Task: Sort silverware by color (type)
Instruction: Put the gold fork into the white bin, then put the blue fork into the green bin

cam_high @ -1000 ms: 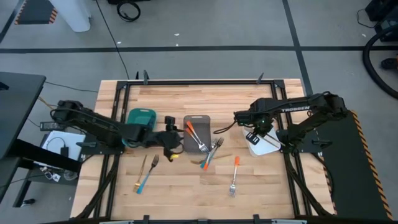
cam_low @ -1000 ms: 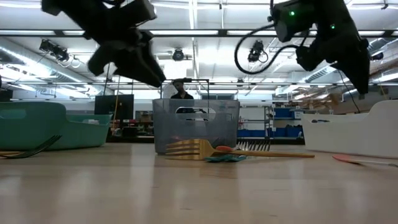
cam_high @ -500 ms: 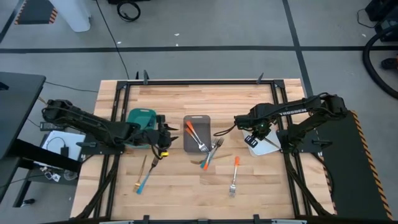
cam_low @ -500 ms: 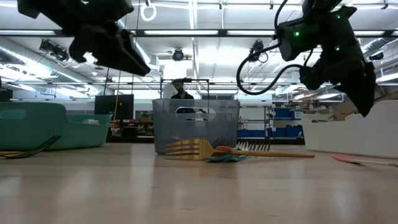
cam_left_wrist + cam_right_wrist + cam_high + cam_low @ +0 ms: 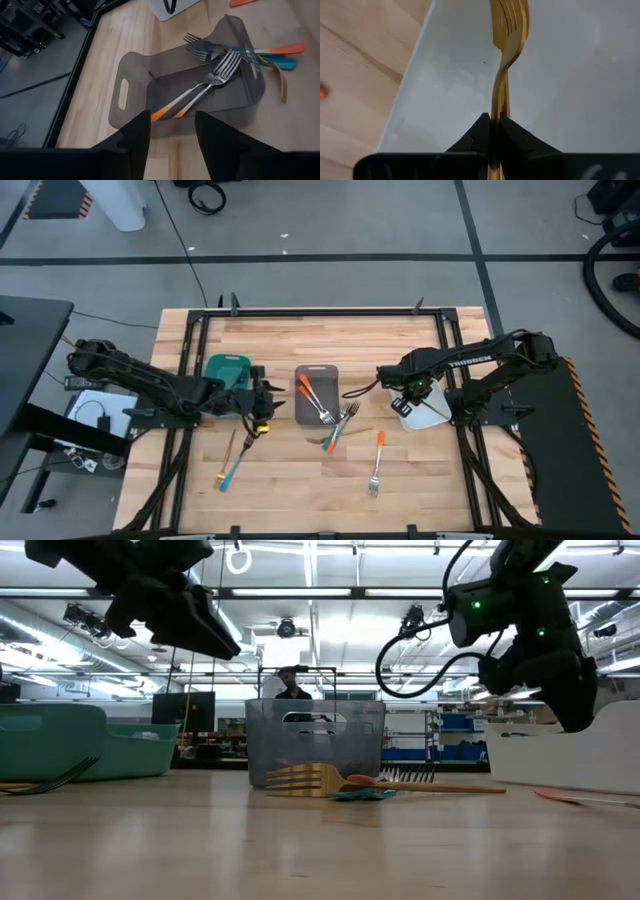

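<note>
My right gripper (image 5: 405,395) is shut on a gold fork (image 5: 502,75) just above the white tray (image 5: 428,418) at the table's right. The fork's tines (image 5: 509,15) point away from the gripper. My left gripper (image 5: 172,145) is open and empty, raised between the teal tray (image 5: 225,367) and the grey tray (image 5: 317,372). Two orange-handled forks (image 5: 192,97) lie in the grey tray. A blue-handled fork (image 5: 233,463), a small pile of forks (image 5: 338,430) and an orange-handled fork (image 5: 378,455) lie on the table. My right gripper pinches the gold fork's handle (image 5: 497,107) between its two fingers. The fingers point down across the fork, which sticks out to one side of them, tines foremost. The fork is lifted clear, over the white tray's floor (image 5: 570,75).
The three trays stand in a row across the table's middle; in the low view the grey tray (image 5: 315,735) stands behind the fork pile (image 5: 340,780). A gold fork (image 5: 231,445) lies beside the blue-handled one. Bare wood lies along the near edge.
My left gripper has drawn back from the grey tray toward the table's left edge and risen a little, staying open. My right gripper has gone down toward the white tray with the gold fork still in its hold.
</note>
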You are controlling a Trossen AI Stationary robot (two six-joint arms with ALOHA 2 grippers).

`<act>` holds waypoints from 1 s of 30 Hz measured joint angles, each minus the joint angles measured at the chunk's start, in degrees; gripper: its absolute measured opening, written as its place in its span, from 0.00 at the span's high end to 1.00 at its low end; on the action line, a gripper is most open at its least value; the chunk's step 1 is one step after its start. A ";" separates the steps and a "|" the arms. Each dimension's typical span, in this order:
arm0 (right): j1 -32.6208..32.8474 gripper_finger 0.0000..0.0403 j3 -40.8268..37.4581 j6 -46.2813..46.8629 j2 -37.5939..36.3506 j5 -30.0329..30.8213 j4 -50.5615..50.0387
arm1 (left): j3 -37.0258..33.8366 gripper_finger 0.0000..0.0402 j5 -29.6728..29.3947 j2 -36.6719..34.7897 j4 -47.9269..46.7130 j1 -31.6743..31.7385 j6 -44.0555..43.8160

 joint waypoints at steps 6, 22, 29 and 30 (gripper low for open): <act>0.00 0.86 0.00 0.00 0.00 0.55 0.15 | 0.00 0.59 0.02 0.01 -0.13 -0.20 -0.17; 0.58 0.79 5.70 1.48 -0.02 2.30 -6.10 | 0.00 0.59 0.00 0.05 -1.40 -0.18 -2.99; 1.44 0.79 10.85 0.47 -0.02 5.26 -8.24 | 0.02 0.59 0.37 0.05 -5.25 -0.16 -8.36; 1.62 0.79 11.41 0.46 -0.02 5.55 -8.24 | 0.02 0.59 0.80 0.05 -6.03 -0.16 -9.57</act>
